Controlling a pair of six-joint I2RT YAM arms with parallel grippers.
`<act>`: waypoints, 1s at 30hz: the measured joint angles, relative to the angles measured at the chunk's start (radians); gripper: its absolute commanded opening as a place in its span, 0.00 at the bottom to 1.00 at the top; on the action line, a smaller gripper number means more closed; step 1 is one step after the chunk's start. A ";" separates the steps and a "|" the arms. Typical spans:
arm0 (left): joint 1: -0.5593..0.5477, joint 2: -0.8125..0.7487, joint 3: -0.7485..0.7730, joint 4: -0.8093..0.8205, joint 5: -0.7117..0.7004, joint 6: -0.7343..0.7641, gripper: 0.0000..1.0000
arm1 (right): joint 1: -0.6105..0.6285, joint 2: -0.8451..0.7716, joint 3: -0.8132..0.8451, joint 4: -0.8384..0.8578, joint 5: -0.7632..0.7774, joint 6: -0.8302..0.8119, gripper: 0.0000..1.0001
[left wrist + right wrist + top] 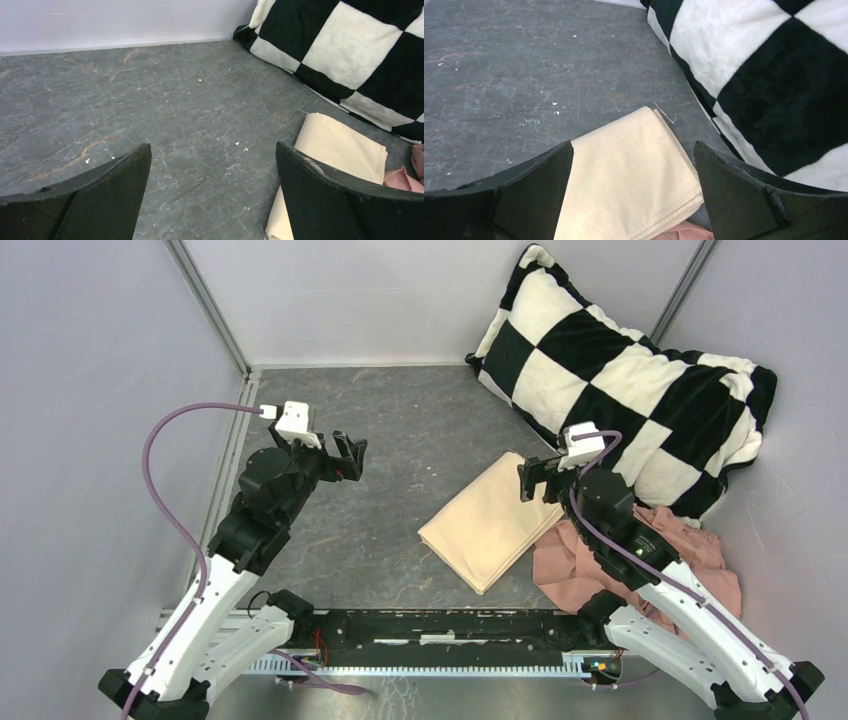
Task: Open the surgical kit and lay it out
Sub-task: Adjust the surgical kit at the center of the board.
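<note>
Ok, both grippers wide open, nothing held. L gripper (348, 458) hovers over bare grey table (400, 420). The folded beige cloth wrap (488, 522) lies flat well off to its right, past its right finger. R gripper (536, 480) sits over the wrap's far corner, w/ the wrap showing btwn its fingers. Ahead-right of R gripper is the checkered pillow (620, 370). Behind R gripper, under its arm, the pink cloth (558, 565) lies against the wrap's edge.
</note>
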 measured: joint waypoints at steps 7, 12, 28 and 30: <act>0.047 0.031 -0.054 0.107 0.083 0.000 0.99 | 0.047 0.032 0.000 -0.124 0.064 0.038 0.98; 0.054 0.036 -0.065 0.176 0.126 0.000 0.99 | 0.076 0.087 -0.014 -0.201 0.040 0.106 0.98; 0.031 0.036 -0.067 0.264 0.169 -0.002 1.00 | 0.087 0.061 -0.311 -0.350 -0.046 0.749 0.98; 0.029 0.036 -0.067 0.265 0.169 -0.002 1.00 | 0.084 0.079 -0.320 -0.336 -0.066 0.809 0.98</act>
